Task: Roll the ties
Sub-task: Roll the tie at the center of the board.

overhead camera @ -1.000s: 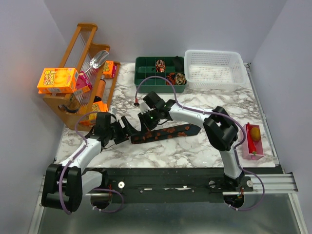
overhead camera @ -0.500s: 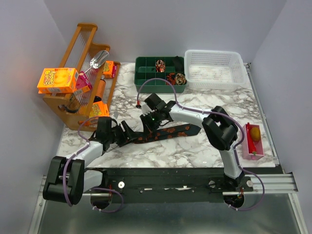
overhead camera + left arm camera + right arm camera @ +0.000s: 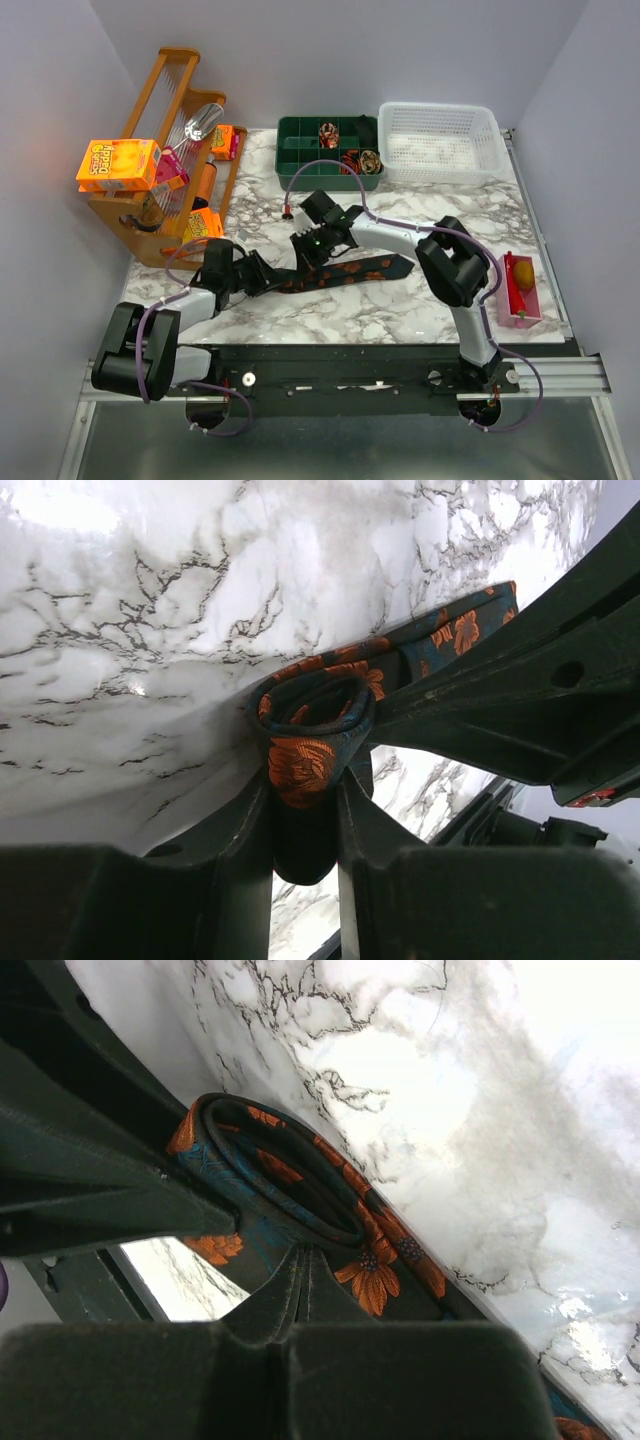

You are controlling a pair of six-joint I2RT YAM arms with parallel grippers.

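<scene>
One of the ties [image 3: 362, 269], dark with orange flowers, lies flat across the marble table [image 3: 400, 310], its left end rolled into a small coil [image 3: 284, 280]. My left gripper [image 3: 270, 280] is shut on that coil. In the left wrist view the coil [image 3: 315, 715] fills the gap of the left gripper [image 3: 305, 802]. My right gripper [image 3: 306, 262] is shut, its tips resting on the tie beside the coil. In the right wrist view the right gripper [image 3: 305, 1260] touches the fabric just below the coil [image 3: 268, 1175].
A green compartment tray [image 3: 300, 165] at the back holds rolled ties [image 3: 329, 131]. A white basket [image 3: 440, 142] stands to its right. A wooden rack [image 3: 160, 215] with an orange box [image 3: 118, 163] fills the back left. A pink tray [image 3: 522, 297] sits at the right edge.
My left gripper has slid right onto the tie's rolled end and its jaws have closed around it. The right gripper has stayed shut, shifting only slightly.
</scene>
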